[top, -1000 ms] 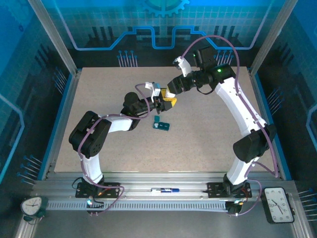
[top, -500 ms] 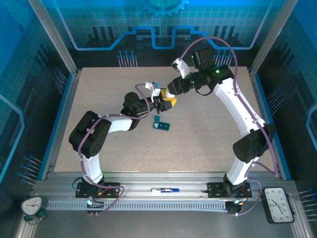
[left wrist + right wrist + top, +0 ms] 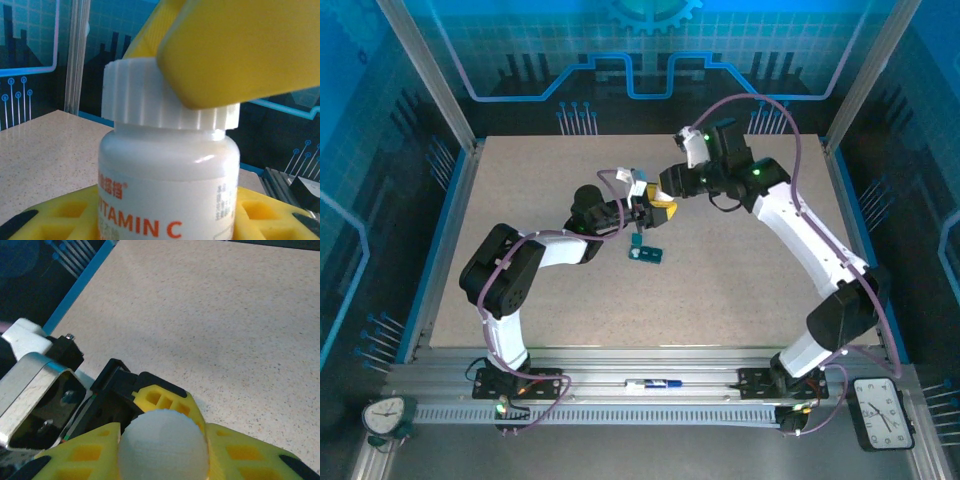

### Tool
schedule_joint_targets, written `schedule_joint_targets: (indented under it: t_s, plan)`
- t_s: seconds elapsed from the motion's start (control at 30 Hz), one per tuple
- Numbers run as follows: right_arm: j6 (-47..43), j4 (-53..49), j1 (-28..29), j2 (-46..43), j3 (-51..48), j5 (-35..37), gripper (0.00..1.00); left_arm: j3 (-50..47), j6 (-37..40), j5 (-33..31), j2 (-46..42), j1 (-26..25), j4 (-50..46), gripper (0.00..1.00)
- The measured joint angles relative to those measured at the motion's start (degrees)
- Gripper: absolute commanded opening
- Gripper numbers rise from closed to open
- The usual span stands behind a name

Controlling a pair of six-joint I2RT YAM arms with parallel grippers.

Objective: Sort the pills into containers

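The left gripper (image 3: 643, 209) is holding a white bottle (image 3: 167, 185) by its body; the yellow fingers are sitting on both sides of the label, clamped on it. The right gripper (image 3: 666, 197) is meeting it from the opposite side. Its jaws are together on the ribbed white cap (image 3: 162, 442), one pad on each side, so the step in hand is, I think, the opening of the bottle.

The pill box (image 3: 646, 254) is lying on the table (image 3: 740, 290) just on the near side of the two grippers and below them, touching neither. I cannot tell if its compartments are open.

Several things could go wrong from here. In the left wrist view the right finger (image 3: 240, 50) is covering only the upper part of the cap, so the pads could slide over the ribs during the turn. If the left hold is weaker than the thread, the whole bottle could rotate in the fingers instead of the cap. If the cap comes off suddenly while the bottle is leaning, pills could fall on the table and roll away from the pill box.
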Motion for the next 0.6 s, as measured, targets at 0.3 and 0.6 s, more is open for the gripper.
schedule_joint_targets:
  t_s: [0.3,0.6]
  plan:
    - [7.91,3.54,3.56,-1.01,-2.32,9.77,0.47,-0.13,-0.02,-0.09,0.11,0.33,-0.42,0.0]
    - [5.38,-5.92,2.43,1.29,4.48,7.15,0.79,0.0,-0.04,-0.52,0.09,-0.02,3.69,0.0]
